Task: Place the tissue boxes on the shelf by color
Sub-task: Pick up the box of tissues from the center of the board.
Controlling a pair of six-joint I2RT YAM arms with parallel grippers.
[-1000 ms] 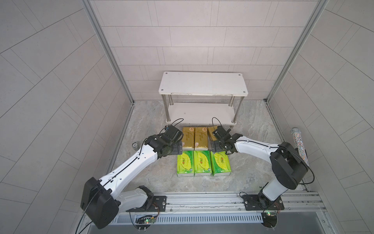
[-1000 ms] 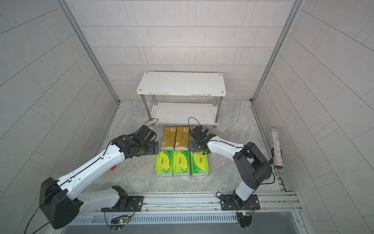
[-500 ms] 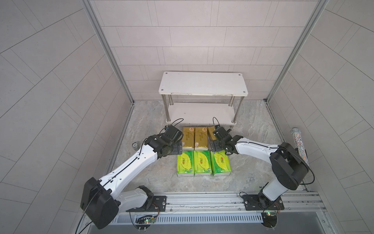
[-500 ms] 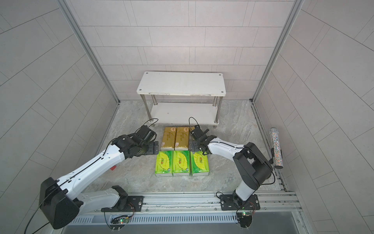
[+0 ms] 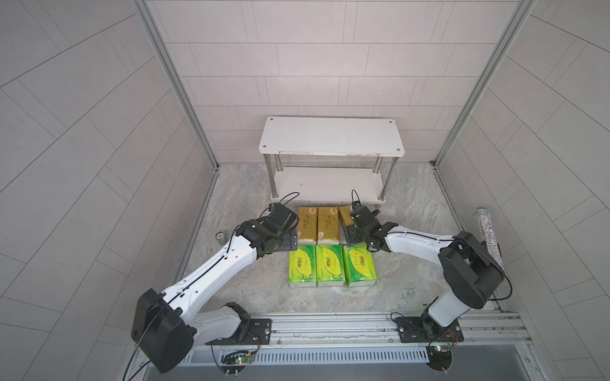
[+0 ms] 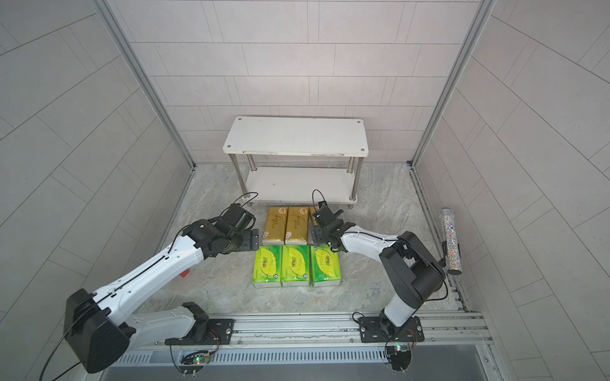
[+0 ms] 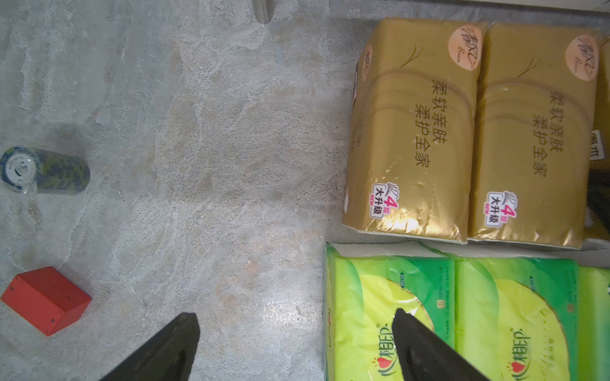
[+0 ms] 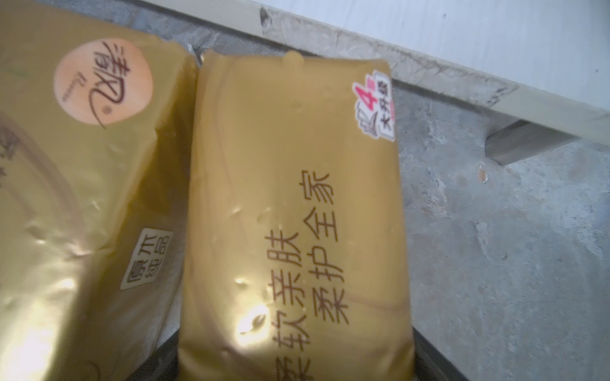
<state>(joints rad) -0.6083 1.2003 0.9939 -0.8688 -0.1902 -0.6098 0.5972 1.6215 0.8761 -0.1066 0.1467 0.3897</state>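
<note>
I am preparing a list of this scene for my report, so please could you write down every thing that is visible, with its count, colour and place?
gold tissue packs: three, gold-brown, side by side on the floor just in front of the shelf
green tissue packs: three, green-and-yellow, in a row on the floor in front of the gold ones
shelf: one, white boards on metal legs, at the back wall, both boards bare
glittery cylinder: one, silver, by the right wall
red block: one, red, on the floor at the left
small cylinder: one, dark patterned, on the floor at the left
left gripper: one, black, open, at the rows' left end
right gripper: one, black, jaws either side of the rightmost gold pack
</note>
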